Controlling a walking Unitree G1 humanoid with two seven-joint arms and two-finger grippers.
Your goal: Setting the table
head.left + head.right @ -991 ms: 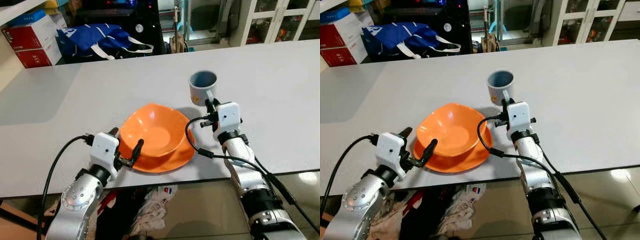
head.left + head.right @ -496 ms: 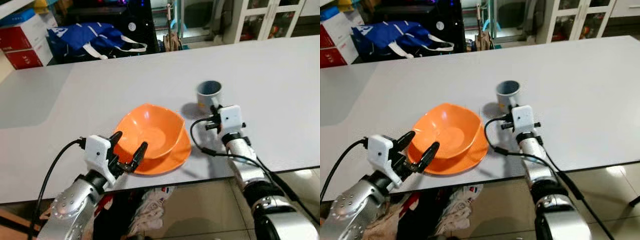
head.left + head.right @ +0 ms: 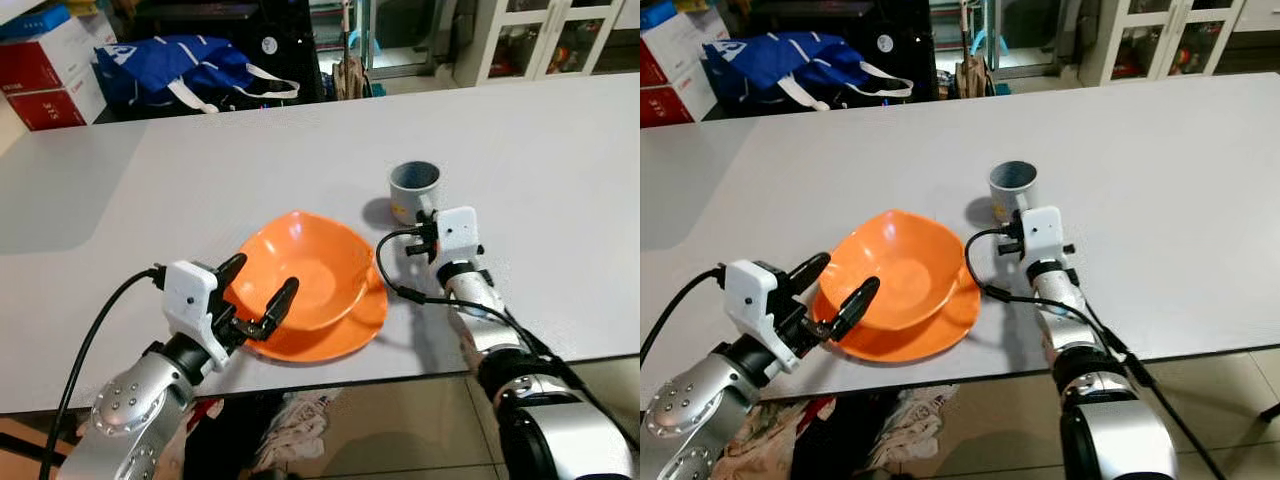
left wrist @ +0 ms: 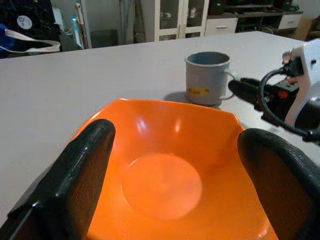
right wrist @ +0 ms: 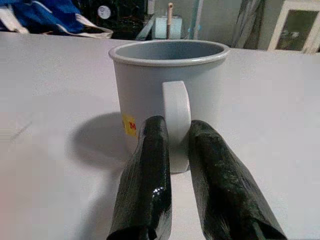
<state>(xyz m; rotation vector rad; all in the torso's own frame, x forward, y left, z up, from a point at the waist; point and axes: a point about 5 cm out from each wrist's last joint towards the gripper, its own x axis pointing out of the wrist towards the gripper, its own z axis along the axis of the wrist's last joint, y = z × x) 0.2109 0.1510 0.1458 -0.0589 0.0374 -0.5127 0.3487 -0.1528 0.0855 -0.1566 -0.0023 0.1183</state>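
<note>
On the grey surface (image 3: 150,180), the right tool (image 5: 176,150) pinches the mug (image 3: 414,189) by its handle; the left tool (image 3: 258,292) hovers spread wide over the orange bowl (image 3: 320,275).

Orange bowl (image 4: 170,175) between wide-apart left jaws — grey mug (image 4: 206,77) beyond, upright.

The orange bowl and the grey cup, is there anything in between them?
No. Between the orange bowl and the grey cup there is just bare white table with the cup's shadow, seen in the left eye view. The right gripper pinches the cup's handle.
</note>
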